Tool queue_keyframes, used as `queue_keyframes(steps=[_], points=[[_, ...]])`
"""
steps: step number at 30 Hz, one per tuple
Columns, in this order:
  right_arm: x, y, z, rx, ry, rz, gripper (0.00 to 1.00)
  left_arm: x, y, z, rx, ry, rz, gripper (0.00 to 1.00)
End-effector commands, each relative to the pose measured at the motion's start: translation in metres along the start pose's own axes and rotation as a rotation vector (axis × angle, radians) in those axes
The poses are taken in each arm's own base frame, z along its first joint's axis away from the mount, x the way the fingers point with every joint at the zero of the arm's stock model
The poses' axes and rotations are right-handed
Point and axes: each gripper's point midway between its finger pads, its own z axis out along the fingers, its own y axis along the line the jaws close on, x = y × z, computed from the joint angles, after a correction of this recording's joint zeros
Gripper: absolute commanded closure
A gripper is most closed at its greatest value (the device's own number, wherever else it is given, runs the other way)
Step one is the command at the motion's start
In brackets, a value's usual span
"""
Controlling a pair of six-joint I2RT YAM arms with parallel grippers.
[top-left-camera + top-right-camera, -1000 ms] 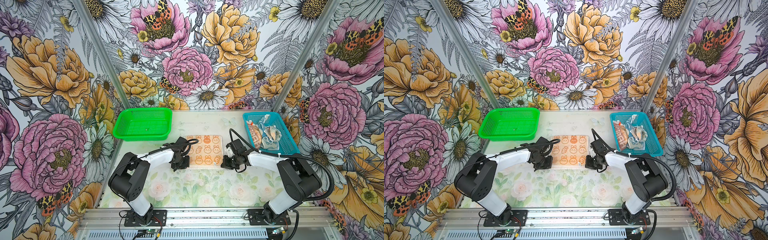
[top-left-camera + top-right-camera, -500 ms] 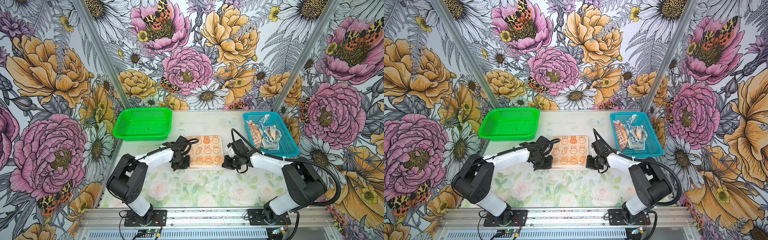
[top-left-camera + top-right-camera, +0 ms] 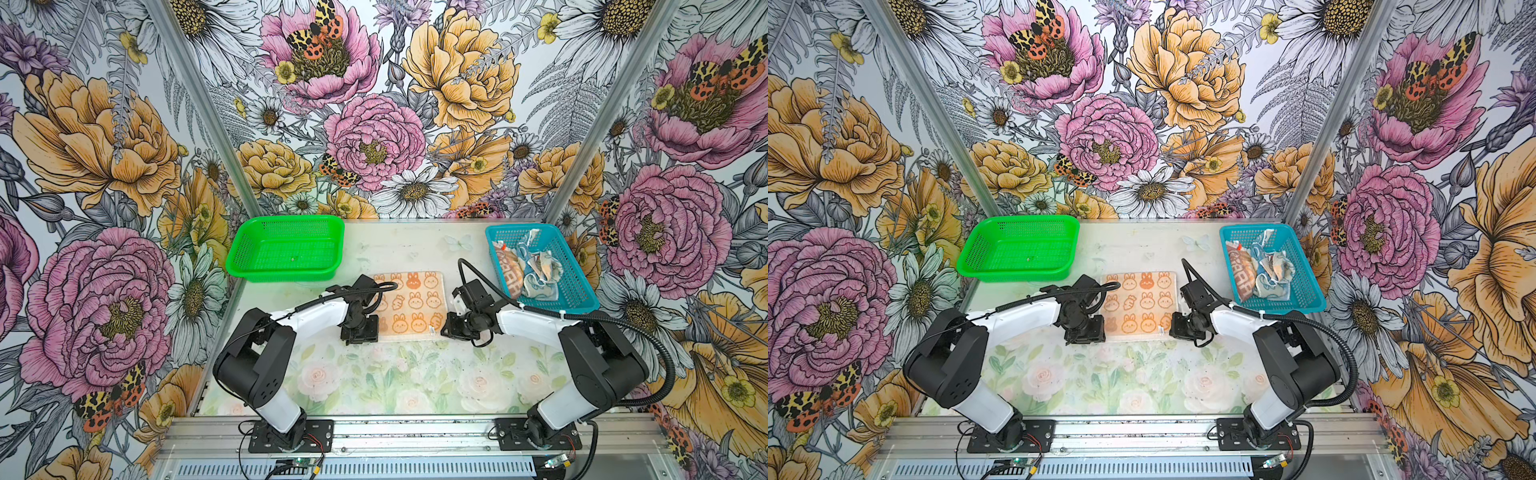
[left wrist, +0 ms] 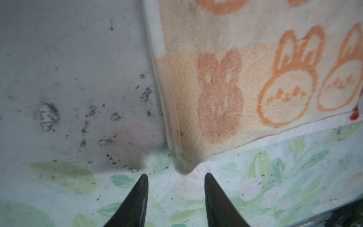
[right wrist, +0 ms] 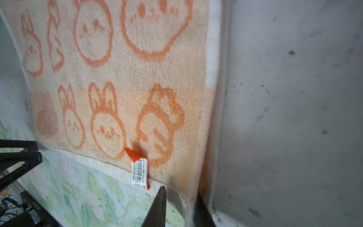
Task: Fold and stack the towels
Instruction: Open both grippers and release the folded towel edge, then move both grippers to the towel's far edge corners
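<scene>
Orange bunny towel (image 3: 409, 305) flat on surface (image 3: 395, 374); barcode tag (image 5: 139, 173) on its edge, unreadable. Left fingers (image 4: 137, 202) parted off one corner; right fingers (image 5: 159, 208) narrowly parted astride another.

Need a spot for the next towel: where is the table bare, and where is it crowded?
Bare: the front strip of table between the orange towel and the arm bases; the back stretch between green basket and blue basket. Crowded: the towel's near corners, where left gripper and right gripper sit; the blue basket, heaped with towels.
</scene>
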Motion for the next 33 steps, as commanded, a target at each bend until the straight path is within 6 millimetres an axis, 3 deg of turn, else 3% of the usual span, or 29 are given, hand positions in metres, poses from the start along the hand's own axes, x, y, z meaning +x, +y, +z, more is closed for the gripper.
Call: queue_keyframes(steps=[1,2,5,6,7,11,14,18,23,24,25,28,33], points=[[0.004,-0.014,-0.007,0.085,-0.007,0.009,0.47,-0.017,-0.007,-0.024,0.006,-0.083,0.010,0.34],[0.002,-0.010,-0.012,0.078,-0.018,0.005,0.40,-0.023,-0.010,-0.029,0.014,-0.098,0.012,0.29],[-0.011,0.002,-0.036,0.063,-0.092,-0.013,0.15,-0.051,-0.024,-0.058,0.074,-0.184,-0.006,0.02],[-0.019,0.008,-0.046,0.053,-0.121,-0.022,0.05,-0.062,-0.030,-0.071,0.100,-0.220,-0.013,0.01],[-0.026,0.013,-0.053,0.039,-0.142,-0.025,0.01,-0.074,-0.037,-0.082,0.132,-0.253,-0.018,0.01],[-0.069,0.037,-0.078,-0.069,-0.204,-0.010,0.01,-0.121,-0.069,-0.119,0.347,-0.372,-0.088,0.01],[-0.109,0.050,-0.089,-0.131,-0.245,0.010,0.01,-0.151,-0.080,-0.129,0.436,-0.430,-0.141,0.01],[-0.161,0.060,-0.080,-0.214,-0.273,0.055,0.01,-0.175,-0.091,-0.113,0.474,-0.425,-0.173,0.01],[-0.202,0.072,-0.049,-0.345,-0.264,0.114,0.01,-0.187,-0.093,-0.080,0.481,-0.387,-0.205,0.01],[-0.207,0.075,-0.041,-0.370,-0.255,0.124,0.01,-0.188,-0.090,-0.079,0.472,-0.394,-0.207,0.01],[-0.211,0.077,-0.035,-0.395,-0.249,0.127,0.01,-0.189,-0.084,-0.059,0.447,-0.365,-0.223,0.01],[-0.220,0.077,-0.017,-0.431,-0.235,0.143,0.01,-0.192,-0.071,-0.040,0.421,-0.354,-0.241,0.01],[-0.218,0.062,0.011,-0.413,-0.199,0.155,0.01,-0.193,-0.047,-0.004,0.352,-0.300,-0.248,0.01]])
